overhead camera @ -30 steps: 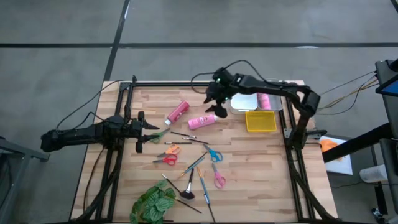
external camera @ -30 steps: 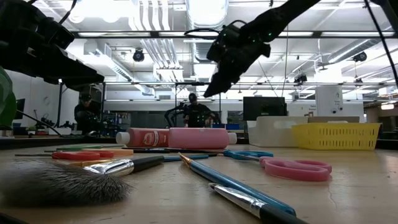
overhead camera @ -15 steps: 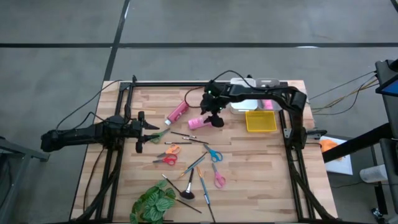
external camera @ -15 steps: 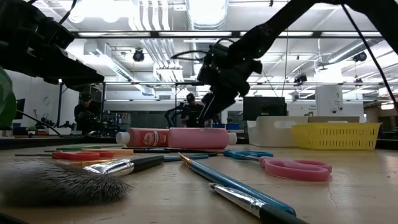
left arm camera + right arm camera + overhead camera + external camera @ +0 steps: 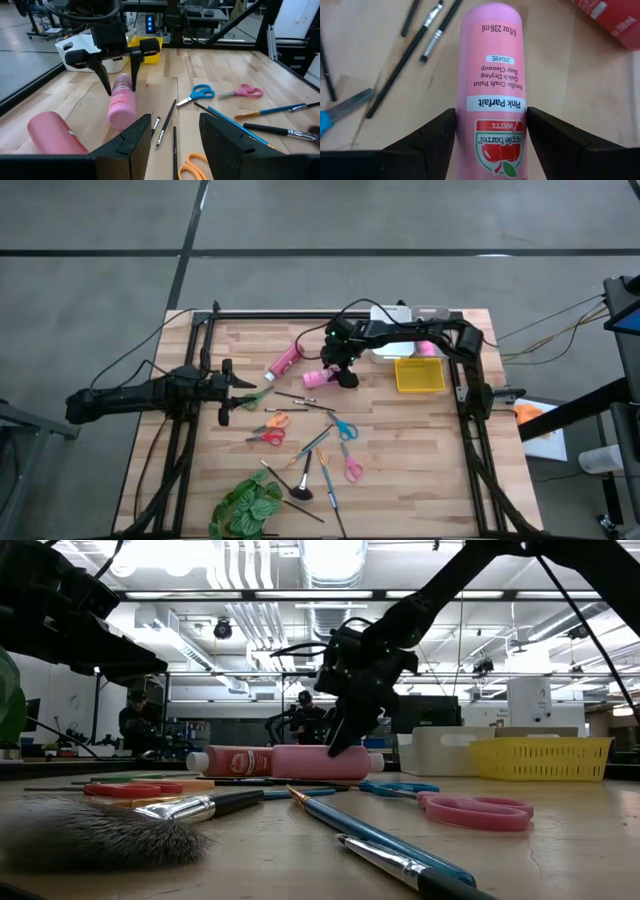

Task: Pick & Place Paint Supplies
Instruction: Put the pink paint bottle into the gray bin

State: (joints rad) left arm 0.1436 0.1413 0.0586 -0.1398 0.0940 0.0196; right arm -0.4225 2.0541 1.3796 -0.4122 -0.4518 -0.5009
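Note:
A pink tube (image 5: 322, 377) with a white cap lies on its side at the table's middle, label up in the right wrist view (image 5: 492, 75). My right gripper (image 5: 343, 372) is open and low over it, one finger on either side of its body (image 5: 121, 100). A second, redder tube (image 5: 287, 358) lies just left of it, and a third (image 5: 424, 344) lies in the clear bin just right of the white one (image 5: 395, 345). Scissors (image 5: 345, 428) and brushes (image 5: 310, 448) lie scattered nearer the front. My left gripper (image 5: 235, 385) waits open at the table's left, beside the green scissors (image 5: 255, 394). My right gripper comes from above, pointing down, with its fingers (image 5: 432, 142) across the middle of the pink tube's body (image 5: 492, 115). The tube lies flat on the table. Whether the fingers touch its sides I cannot tell.
A yellow basket (image 5: 419, 375) stands beside the white bin at the table's right far part. A green leafy plant (image 5: 247, 505) sits at the near edge. A black frame (image 5: 200, 350) runs along the table's sides. People stand in the room behind (image 5: 310, 720).
My right gripper has come down from well above the table and a little toward the left and near edges, ending astride the pink tube, its fingers open throughout. The tube has stayed where it was.

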